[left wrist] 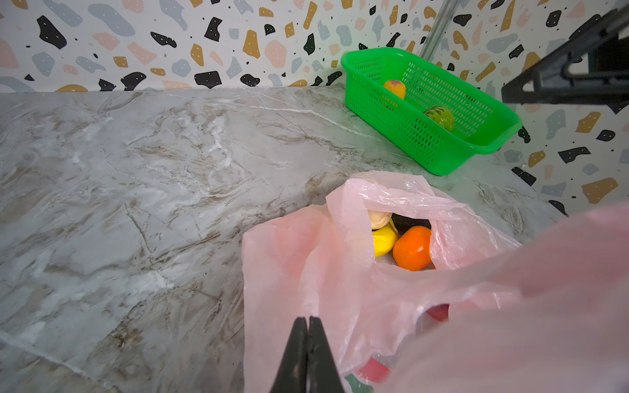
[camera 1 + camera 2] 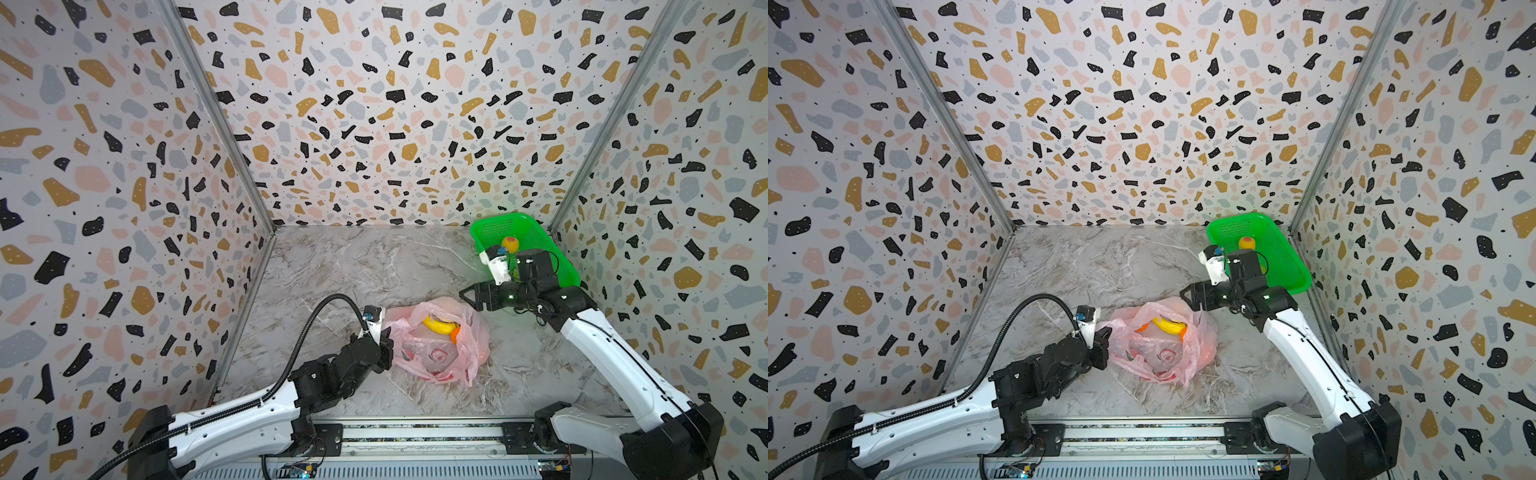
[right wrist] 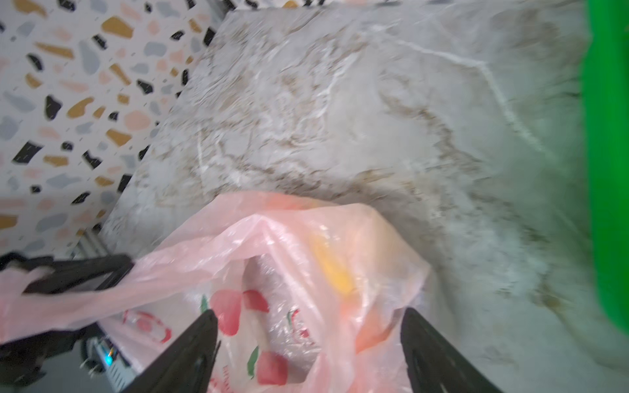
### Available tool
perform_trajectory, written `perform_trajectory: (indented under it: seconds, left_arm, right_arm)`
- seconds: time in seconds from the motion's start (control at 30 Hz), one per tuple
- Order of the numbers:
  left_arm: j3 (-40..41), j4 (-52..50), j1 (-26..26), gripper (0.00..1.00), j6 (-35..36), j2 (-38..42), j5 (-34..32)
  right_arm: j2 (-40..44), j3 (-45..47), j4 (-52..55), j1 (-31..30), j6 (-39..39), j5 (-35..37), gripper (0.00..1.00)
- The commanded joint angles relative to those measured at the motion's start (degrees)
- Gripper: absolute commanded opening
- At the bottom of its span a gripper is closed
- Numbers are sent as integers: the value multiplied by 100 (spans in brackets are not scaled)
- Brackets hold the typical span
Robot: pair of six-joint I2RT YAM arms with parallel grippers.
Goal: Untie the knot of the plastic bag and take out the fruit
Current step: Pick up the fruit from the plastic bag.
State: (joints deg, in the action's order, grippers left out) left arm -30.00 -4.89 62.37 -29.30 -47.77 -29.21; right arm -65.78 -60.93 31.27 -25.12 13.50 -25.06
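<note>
left wrist view, crinkly translucent plastic bag (image 1: 306,258), perforated basket (image 1: 401,126)

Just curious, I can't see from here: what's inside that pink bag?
Through the open mouth of the plastic bag show an orange fruit, a yellow banana, a cream bumpy one and something dark behind. Anything lower is veiled by pink film.

A: What sort of place is this?

B: A robot test cell in a lab. Patterned wall panels (image 2: 374,104) in metal framing (image 2: 216,116) enclose a marble-print tabletop (image 2: 353,270).

A: Further evidence?

B: Two robot arms (image 2: 232,419) (image 2: 615,357) are mounted on a front rail (image 2: 415,436) with exposed wiring.
</note>
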Motion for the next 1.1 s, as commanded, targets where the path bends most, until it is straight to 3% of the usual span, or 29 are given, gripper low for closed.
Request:
perform_trajectory:
  seconds: [0.0, 0.17, 0.3, 0.67, 1.07]
  left_arm:
    - [49, 127, 20, 0, 44, 67, -49]
    - [48, 198, 15, 0, 46, -1, -15]
    - [38, 200, 13, 0, 46, 12, -33]
    - [54, 172, 13, 0, 15, 75, -45]
    - [-67, -231, 20, 0, -24, 145, -88]
  right_arm:
    - [65, 185, -91, -666, 312, -165, 85]
    - [-360, 439, -471, -1738, 469, 287, 84]
    - [-852, 510, -815, -2160, 499, 670, 83]
    - [-1839, 714, -1861, -2272, 530, 1197, 73]
    - [-2304, 1210, -3530, -2471, 1322, 1894, 76]
